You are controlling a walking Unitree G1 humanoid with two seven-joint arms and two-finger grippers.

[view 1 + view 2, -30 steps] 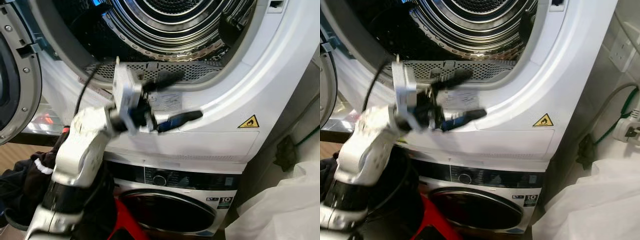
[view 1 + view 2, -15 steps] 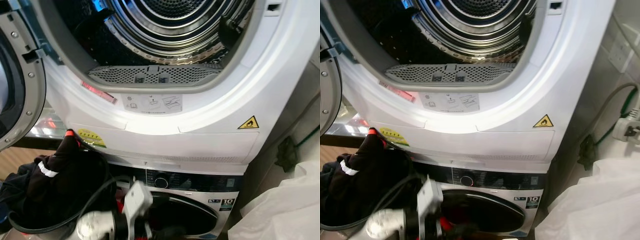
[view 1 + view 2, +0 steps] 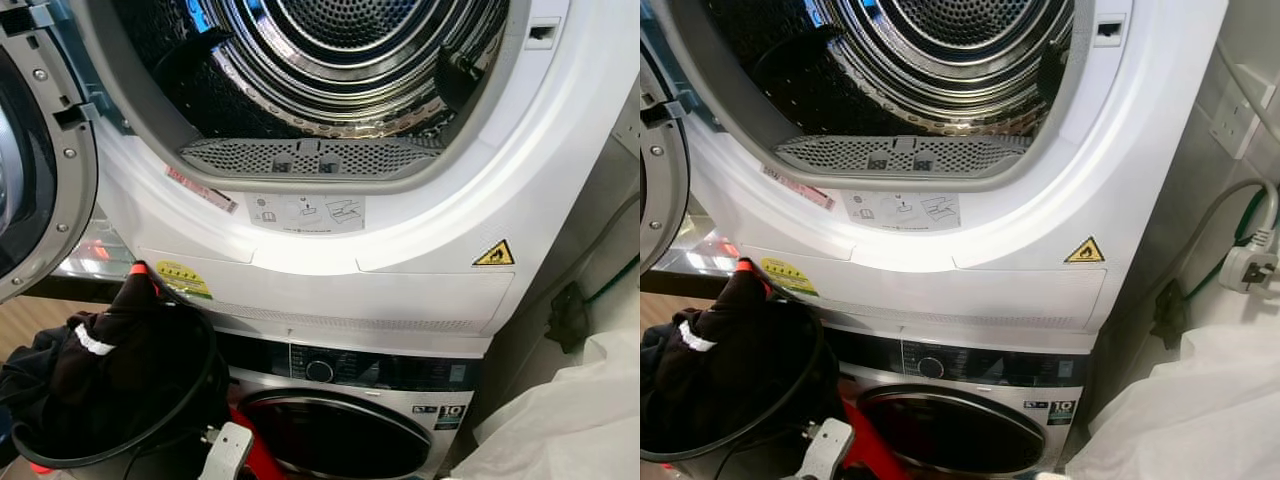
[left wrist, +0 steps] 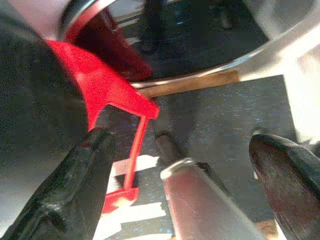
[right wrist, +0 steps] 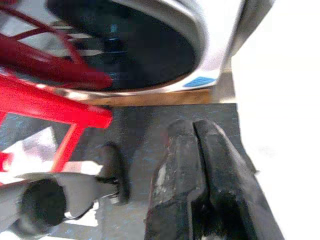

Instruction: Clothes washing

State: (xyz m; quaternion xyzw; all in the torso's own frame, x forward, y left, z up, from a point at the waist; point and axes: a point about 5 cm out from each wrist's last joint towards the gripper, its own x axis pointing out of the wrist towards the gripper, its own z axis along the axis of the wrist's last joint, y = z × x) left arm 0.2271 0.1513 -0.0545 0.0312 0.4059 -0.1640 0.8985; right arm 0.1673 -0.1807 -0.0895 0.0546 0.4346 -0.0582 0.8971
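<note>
We see the dryer (image 3: 420, 250) stacked on the washing machine (image 3: 350, 420), its door (image 3: 40, 180) swung open at the left edge of the frame and its steel drum (image 3: 340, 60) in the upper centre, with a dark built-in paddle at the drum's right side. At lower left a basket (image 3: 40, 455) with a black hoop rim holds a heap of dark clothes (image 3: 110, 360), one piece with a white cuff. A white bag or sheet (image 3: 1180, 410) fills the lower right corner. Only a silver part of the left arm (image 3: 228, 455) pokes in at the bottom edge. In the left wrist view the left gripper (image 4: 185, 165) points down at dark floor beside a red frame (image 4: 115, 100), its jaws spread wide and holding nothing. In the right wrist view the right gripper (image 5: 197, 165) hangs low before the washer's round door, jaws pressed together and empty. A yellow flame warning triangle (image 3: 495, 254) sits on the dryer's front, a yellow sticker (image 3: 183, 278) at its left; the washer panel carries a "10" badge (image 3: 450, 411).
</note>
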